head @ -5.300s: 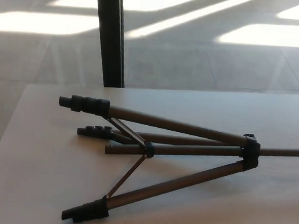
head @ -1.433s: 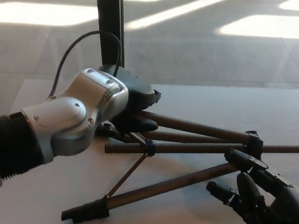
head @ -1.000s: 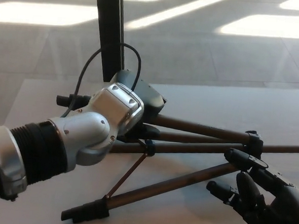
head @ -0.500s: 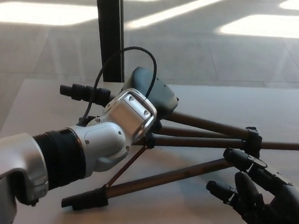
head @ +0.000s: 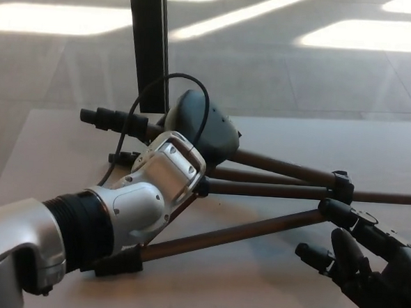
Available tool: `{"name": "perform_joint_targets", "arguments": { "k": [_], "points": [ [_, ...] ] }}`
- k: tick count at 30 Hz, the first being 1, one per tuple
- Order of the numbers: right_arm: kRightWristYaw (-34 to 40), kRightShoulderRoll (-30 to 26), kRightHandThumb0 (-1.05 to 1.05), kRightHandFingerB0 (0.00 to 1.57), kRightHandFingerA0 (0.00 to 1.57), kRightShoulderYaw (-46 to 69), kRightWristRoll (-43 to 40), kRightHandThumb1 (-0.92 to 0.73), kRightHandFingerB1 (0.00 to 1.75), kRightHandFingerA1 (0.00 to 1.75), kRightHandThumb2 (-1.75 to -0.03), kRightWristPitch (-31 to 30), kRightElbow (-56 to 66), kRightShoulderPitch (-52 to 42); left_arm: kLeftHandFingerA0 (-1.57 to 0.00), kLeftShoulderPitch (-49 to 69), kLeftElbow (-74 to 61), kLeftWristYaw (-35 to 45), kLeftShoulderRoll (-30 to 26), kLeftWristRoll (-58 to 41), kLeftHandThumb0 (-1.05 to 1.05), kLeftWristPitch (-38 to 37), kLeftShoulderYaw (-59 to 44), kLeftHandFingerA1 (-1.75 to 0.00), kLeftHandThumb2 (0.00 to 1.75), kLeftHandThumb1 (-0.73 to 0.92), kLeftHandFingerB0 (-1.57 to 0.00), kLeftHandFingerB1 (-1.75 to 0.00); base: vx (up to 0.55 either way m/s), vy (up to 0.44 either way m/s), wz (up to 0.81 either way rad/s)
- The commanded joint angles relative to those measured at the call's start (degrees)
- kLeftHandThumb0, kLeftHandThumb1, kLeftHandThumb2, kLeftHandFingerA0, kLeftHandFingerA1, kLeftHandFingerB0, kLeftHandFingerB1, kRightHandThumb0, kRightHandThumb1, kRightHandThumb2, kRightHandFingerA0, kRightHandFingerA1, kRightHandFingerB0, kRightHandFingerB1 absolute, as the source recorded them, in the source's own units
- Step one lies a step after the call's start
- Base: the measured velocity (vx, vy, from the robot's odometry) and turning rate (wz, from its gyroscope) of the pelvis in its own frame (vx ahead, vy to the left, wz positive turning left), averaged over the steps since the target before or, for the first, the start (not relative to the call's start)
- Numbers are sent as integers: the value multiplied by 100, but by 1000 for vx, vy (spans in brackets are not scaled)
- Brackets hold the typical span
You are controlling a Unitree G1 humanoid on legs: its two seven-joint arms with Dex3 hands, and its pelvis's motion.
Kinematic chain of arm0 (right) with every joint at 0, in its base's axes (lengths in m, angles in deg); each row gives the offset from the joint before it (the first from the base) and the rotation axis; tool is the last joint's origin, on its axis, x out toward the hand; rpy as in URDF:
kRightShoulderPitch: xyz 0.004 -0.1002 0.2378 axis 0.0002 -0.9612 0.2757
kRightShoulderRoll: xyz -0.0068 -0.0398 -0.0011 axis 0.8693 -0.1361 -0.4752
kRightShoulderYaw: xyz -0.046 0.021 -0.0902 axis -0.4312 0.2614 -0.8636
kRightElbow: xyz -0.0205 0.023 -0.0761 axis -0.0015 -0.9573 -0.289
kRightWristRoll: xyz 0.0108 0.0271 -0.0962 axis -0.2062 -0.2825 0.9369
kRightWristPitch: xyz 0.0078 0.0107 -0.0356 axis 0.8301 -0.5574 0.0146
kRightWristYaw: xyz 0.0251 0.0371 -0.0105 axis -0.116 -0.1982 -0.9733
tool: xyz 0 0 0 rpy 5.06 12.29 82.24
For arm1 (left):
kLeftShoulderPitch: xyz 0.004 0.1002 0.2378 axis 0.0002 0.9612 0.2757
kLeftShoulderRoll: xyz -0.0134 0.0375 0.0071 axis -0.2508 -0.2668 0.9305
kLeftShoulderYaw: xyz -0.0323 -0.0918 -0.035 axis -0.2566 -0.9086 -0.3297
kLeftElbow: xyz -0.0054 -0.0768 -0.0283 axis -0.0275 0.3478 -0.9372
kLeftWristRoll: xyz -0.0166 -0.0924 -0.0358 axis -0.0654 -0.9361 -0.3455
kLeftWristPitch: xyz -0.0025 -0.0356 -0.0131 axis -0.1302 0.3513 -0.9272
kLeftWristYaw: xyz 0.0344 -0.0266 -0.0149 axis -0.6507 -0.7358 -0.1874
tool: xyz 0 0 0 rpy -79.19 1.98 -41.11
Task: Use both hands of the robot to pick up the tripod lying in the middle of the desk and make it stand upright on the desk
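two hands, left hand (head: 204, 126) grips one tripod (head: 273, 189)

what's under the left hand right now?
The left hand covers the tripod's upper leg, on the desk. Whether its fingers wrap the leg is hidden.

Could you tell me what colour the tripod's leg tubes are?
Dark brown, with black feet; the tripod shows in the head view.

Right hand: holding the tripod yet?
No. The right hand sits beside the tripod near its leg hub with fingers spread, closed on nothing.
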Motion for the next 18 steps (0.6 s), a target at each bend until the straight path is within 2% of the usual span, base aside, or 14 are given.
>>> {"name": "perform_joint_targets", "arguments": {
  "k": [1, 3, 4, 5, 6, 7, 8, 10, 11, 12, 15, 16, 17, 18],
  "points": [
    [268, -79, -58, 59, 56, 63, 75, -63, 41, 65, -60, -310, 70, 114, -92, 332, 18, -403, -94, 474, -39, -450, -422, -145, 68, 66, -84, -107, 0, 0, 0],
    [311, -43, -57, 58, 56, 31, 91, -64, 41, 65, -60, -321, 73, 108, -91, 519, 44, -459, 71, 157, -39, -441, -926, -147, 71, 71, -85, -112, 0, 0, 0],
    [381, -42, -57, 60, 57, 20, 84, -64, 41, 64, -60, -456, 100, 116, -89, 529, 107, -387, 127, 292, -50, -370, -973, -154, 69, 78, -82, -119, 0, 0, 0],
    [516, 18, -56, 61, 59, 28, 53, -63, 40, 63, -60, -649, 150, 122, -91, 589, 114, -392, 170, 228, -57, -391, -1164, -157, 69, 76, -81, -122, 0, 0, 0],
    [620, 85, -54, 63, 62, -6, 56, -64, 41, 65, -60, -782, 183, 112, -115, 616, 96, -269, 212, 114, -56, -386, -1354, -134, 101, 55, -80, -100, 0, 0, 0],
    [623, 82, -54, 63, 62, 4, 53, -64, 41, 65, -60, -798, 173, 132, -115, 628, 122, -264, 233, 153, -56, -414, -1401, -134, 101, 55, -80, -100, 0, 0, 0],
    [732, 163, -53, 65, 63, 1, 34, -64, 42, 67, -60, -963, 175, 175, -90, 628, 172, -289, 245, 141, -54, -550, -1542, -165, 62, 73, -76, -124, 0, 0, 0],
    [964, 482, -53, 62, 63, -132, -64, -64, 44, 70, -59, -1505, -8, 227, -87, 561, 118, -362, 153, -40, -43, -870, -1885, -174, 64, 71, -75, -119, 0, 0, 0],
    [1020, 622, -52, 61, 62, -155, -95, -64, 48, 71, -59, -1652, -111, 246, -88, 543, 165, -523, 150, -89, -44, -1033, -2002, -175, 65, 74, -80, -134, 0, 0, 0],
    [1089, 903, -48, 61, 59, -164, -154, -63, 51, 72, -59, -1563, -173, 92, -88, 527, 191, -429, 208, -126, -41, -982, -2093, -173, 64, 80, -75, -138, 0, 0, 0],
    [1485, 1580, -49, 69, 63, -127, -77, -62, 60, 77, -59, -1943, -569, 199, -87, 361, 221, -259, 166, -63, -34, -1211, -2180, -173, 67, 72, -77, -133, 0, 0, 0],
    [1471, 1646, -49, 73, 65, -170, -45, -61, 61, 80, -59, -1947, -675, 187, -86, 329, 211, -185, 162, -92, -33, -1281, -2210, -171, 68, 69, -79, -126, 0, 0, 0],
    [1404, 1712, -52, 59, 61, -356, 62, -65, 57, 84, -59, -1881, -876, 144, -88, 300, 177, -108, 156, -165, -28, -1370, -2306, -169, 61, 60, -81, -98, 0, 0, 0],
    [1295, 1750, -52, 59, 61, -536, 107, -65, 57, 84, -59, -1781, -1057, 93, -88, 294, 148, -91, 154, -212, -28, -1402, -2400, -169, 61, 60, -81, -98, 0, 0, 0]
  ]
}}
